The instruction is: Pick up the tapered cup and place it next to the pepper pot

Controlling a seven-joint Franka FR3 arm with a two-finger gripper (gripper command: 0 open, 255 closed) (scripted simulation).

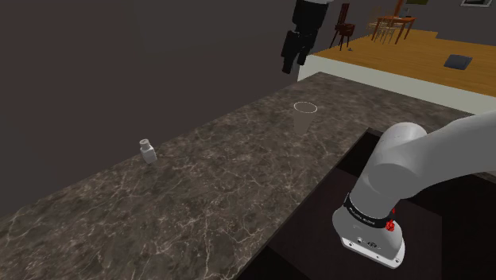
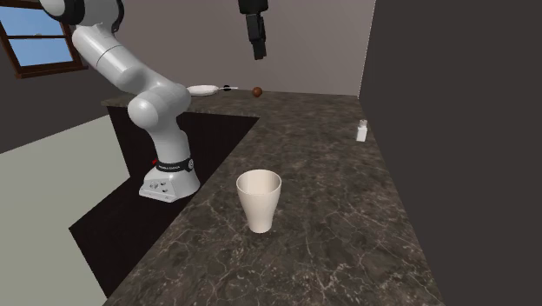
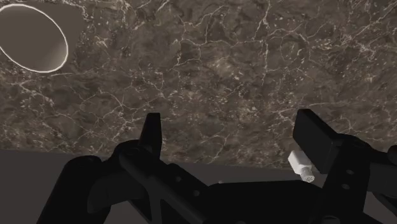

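Note:
The tapered cup (image 2: 260, 200) is cream-white and stands upright on the dark marble counter (image 2: 330, 217); in the shoulder view the cup (image 1: 304, 118) looks dim with a pale rim. The small white pepper pot (image 1: 147, 151) stands farther along the counter near the wall, a good way from the cup, and the pot (image 2: 362, 131) is upright. My black gripper (image 1: 292, 60) hangs high over the counter, above and beyond the cup, with nothing in it. In the wrist view the gripper (image 3: 232, 124) is open; the cup's rim (image 3: 32, 37) lies off to one side and the pot (image 3: 301, 164) peeks out beside one finger.
The arm's base (image 2: 169, 178) sits in a dark recess beside the counter's edge. A brown ball (image 2: 256, 91) and a white utensil (image 2: 207, 89) lie at the counter's far end. A dark wall (image 2: 434, 78) runs along the counter's far side.

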